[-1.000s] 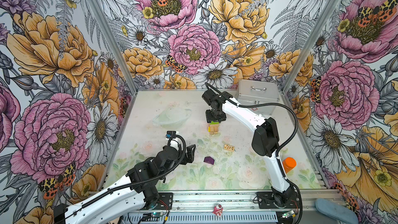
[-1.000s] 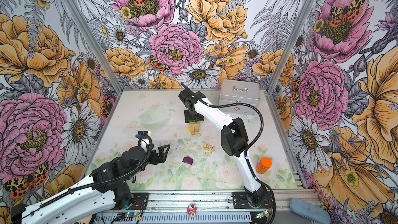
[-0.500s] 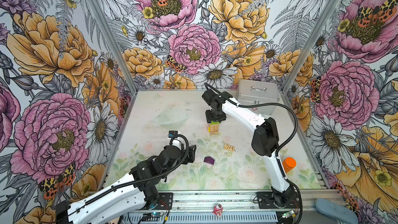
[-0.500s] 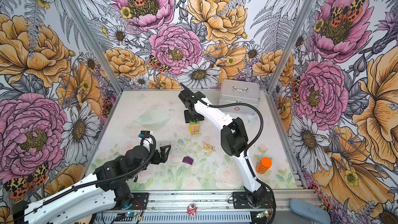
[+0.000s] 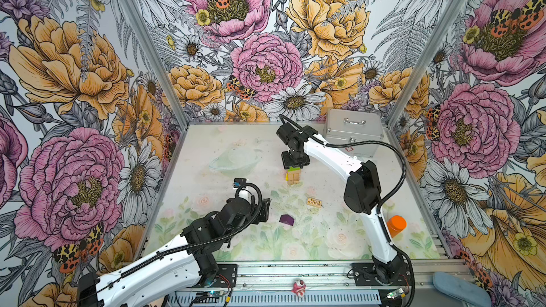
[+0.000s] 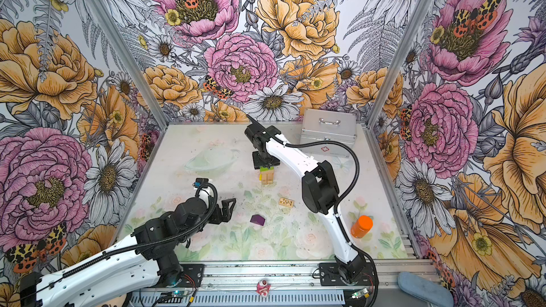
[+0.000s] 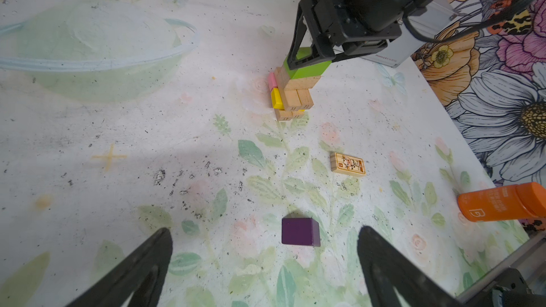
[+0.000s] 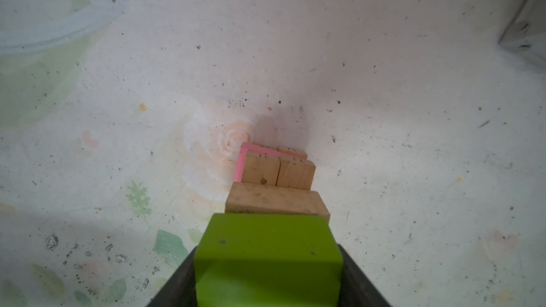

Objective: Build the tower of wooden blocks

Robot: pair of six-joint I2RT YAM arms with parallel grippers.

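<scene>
Tower [image 5: 293, 176] mid-table: tan planks low, yellow and pink at one side, layers slightly offset. Lime-green block [image 7: 307, 67] on top plank, looks seated, pinched by right gripper [image 7: 306, 59]. Purple block [image 7: 300, 231] flat on table, well apart from tower; printed tan block [image 7: 348, 164] loose between. Left gripper [image 5: 265, 209] spread wide, empty, near purple block. Risk: sideways drag at release shifts green block and narrow stack topples; offset layers worsen it.

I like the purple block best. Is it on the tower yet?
Off. The purple block lies on the table, well apart from the tower, whose top is a green block.
</scene>
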